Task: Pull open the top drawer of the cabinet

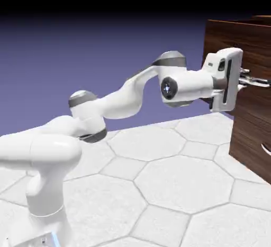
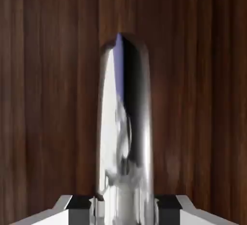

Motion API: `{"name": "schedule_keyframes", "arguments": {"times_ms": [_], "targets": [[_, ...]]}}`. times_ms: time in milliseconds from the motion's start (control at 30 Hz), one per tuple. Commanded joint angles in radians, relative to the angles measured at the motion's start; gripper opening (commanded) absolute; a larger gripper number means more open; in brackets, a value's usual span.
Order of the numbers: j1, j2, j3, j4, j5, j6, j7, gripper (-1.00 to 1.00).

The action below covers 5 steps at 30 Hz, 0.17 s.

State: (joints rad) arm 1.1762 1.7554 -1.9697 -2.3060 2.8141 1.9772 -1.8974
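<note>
Top drawer looks partly out, hand closed on its handle

Cabinet [image 1: 251,132] first: dark brown wood, at the exterior view's right, cut off by the frame. My arm [image 1: 124,100] reaches across to it at upper level. Top drawer [image 1: 254,45] is at the cabinet's upper edge; its box seems to stand out past the lower front, so I judge the pull is underway, amount unclear. Hand [image 2: 124,214] is clenched on the silver bar handle [image 2: 124,123], one fingertip each side of the bar in the hand view. Lower curved handle [image 1: 266,149] sits below, untouched.

Next, I'd say: keep the grip and draw straight back from the cabinet front.

Risks: the bar is smooth and rounded, so a fast tug could slide the fingertips off. Pulling off the drawer's line could twist the grip or bind the box in its runners. Arm is stretched far out toward the cabinet, so there is room to draw back. Letting go early would leave the drawer only part open. Can't see how deep the fingertips sit on the bar.
</note>
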Motion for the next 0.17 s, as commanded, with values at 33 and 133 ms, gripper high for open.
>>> {"name": "schedule_keyframes", "arguments": {"times_ms": [33,133], "targets": [[0.025,0.006,-0.005,-0.048,-0.006,-0.021,-0.004,-1.00],[0.049,0.004,-0.010,-0.085,-0.017,-0.035,-0.012,1.00]]}}
